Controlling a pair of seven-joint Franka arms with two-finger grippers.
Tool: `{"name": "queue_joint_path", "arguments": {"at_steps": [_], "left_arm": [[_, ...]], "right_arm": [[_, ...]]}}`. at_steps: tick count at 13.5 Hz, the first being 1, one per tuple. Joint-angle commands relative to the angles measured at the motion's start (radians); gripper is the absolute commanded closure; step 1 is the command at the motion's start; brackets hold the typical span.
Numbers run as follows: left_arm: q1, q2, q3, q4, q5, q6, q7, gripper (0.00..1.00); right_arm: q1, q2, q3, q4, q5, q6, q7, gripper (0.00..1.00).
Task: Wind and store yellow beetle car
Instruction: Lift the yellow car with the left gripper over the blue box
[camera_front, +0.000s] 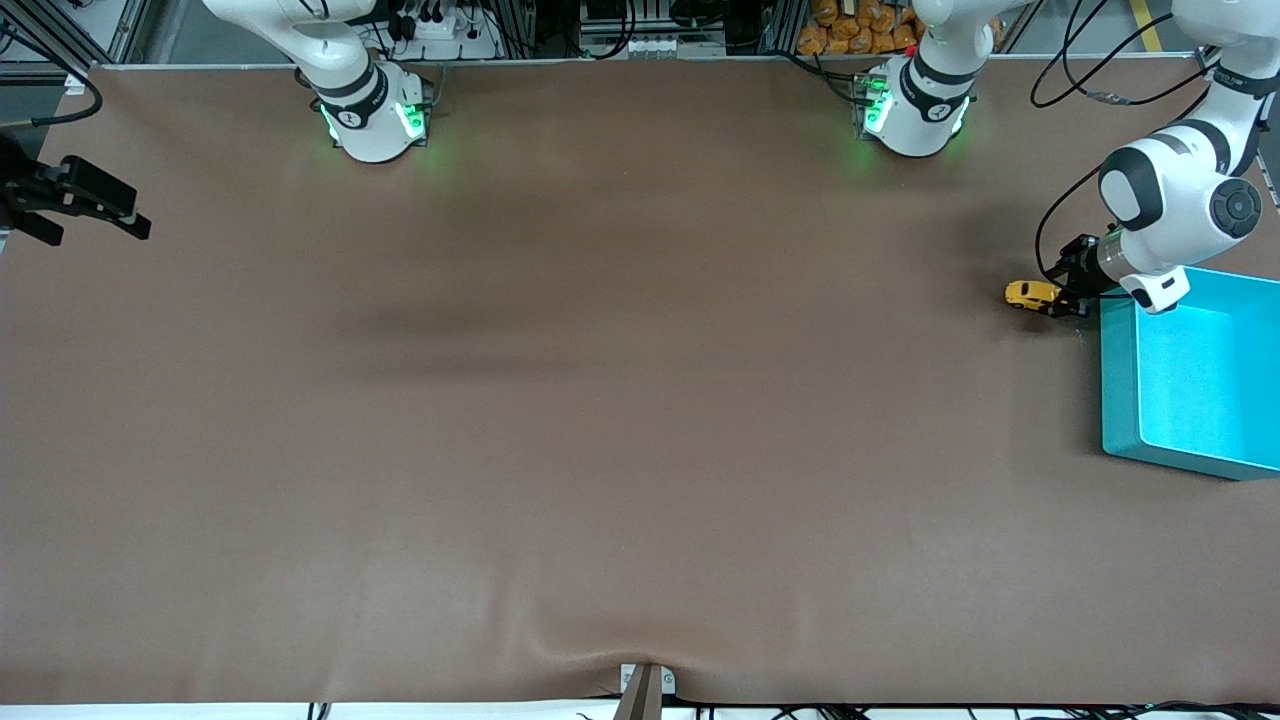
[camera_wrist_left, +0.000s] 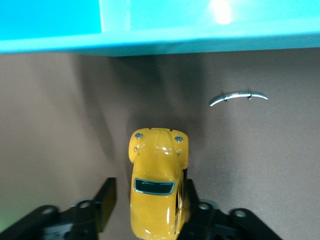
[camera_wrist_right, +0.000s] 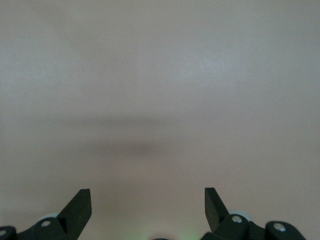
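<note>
The yellow beetle car (camera_front: 1030, 294) (camera_wrist_left: 157, 170) stands on the brown table beside the teal bin's (camera_front: 1115, 380) corner, at the left arm's end of the table. My left gripper (camera_front: 1062, 300) (camera_wrist_left: 148, 190) is down at the table with its jaws either side of the car's rear half. One finger (camera_wrist_left: 192, 195) lies against the car's side. The other finger (camera_wrist_left: 106, 197) stands a small gap away from it. My right gripper (camera_front: 100, 230) (camera_wrist_right: 148, 200) waits over the table's edge at the right arm's end, open and holding nothing.
The teal bin (camera_wrist_left: 150, 40) shows nothing inside. A thin curved silver strip (camera_wrist_left: 238, 97) lies on the table between the car and the bin wall. The arm bases (camera_front: 375, 120) (camera_front: 915, 110) stand along the table's edge farthest from the front camera.
</note>
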Motion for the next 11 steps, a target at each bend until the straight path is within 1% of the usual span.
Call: {"name": "queue_joint_path", "arguments": {"at_steps": [1, 2, 3, 5, 6, 7, 9, 10, 11], "left_arm": [[0.002, -0.018, -0.006, -0.007, 0.006, 0.014, 0.001, 0.87], [-0.002, -0.024, -0.006, -0.003, 0.006, 0.013, 0.001, 0.92], [-0.012, -0.030, -0.009, 0.007, 0.006, 0.007, -0.004, 0.94], [-0.060, -0.052, -0.009, 0.019, 0.006, -0.018, -0.013, 0.94], [-0.075, -0.064, -0.010, 0.040, 0.006, -0.060, -0.013, 0.94], [-0.090, -0.081, -0.010, 0.072, 0.006, -0.131, -0.008, 0.94], [-0.126, -0.104, -0.010, 0.160, 0.006, -0.270, 0.001, 0.94], [-0.132, -0.110, -0.010, 0.216, 0.008, -0.342, 0.034, 0.94], [-0.130, -0.116, -0.015, 0.268, 0.008, -0.401, 0.109, 0.94]], "right_arm": [[0.021, -0.031, -0.031, -0.026, -0.019, -0.007, 0.017, 0.00], [0.024, -0.031, -0.043, -0.026, -0.019, -0.007, 0.015, 0.00], [0.026, -0.031, -0.051, -0.026, -0.019, -0.006, 0.000, 0.00], [0.026, -0.031, -0.061, -0.025, -0.019, -0.003, -0.051, 0.00], [0.032, -0.031, -0.063, -0.021, -0.019, -0.004, -0.051, 0.00], [0.035, -0.031, -0.066, -0.018, -0.018, -0.004, -0.051, 0.00], [0.035, -0.031, -0.068, -0.018, -0.018, -0.006, -0.051, 0.00], [0.037, -0.031, -0.068, -0.017, -0.018, -0.007, -0.051, 0.00], [0.041, -0.030, -0.066, -0.015, -0.018, -0.009, -0.048, 0.00]]}}
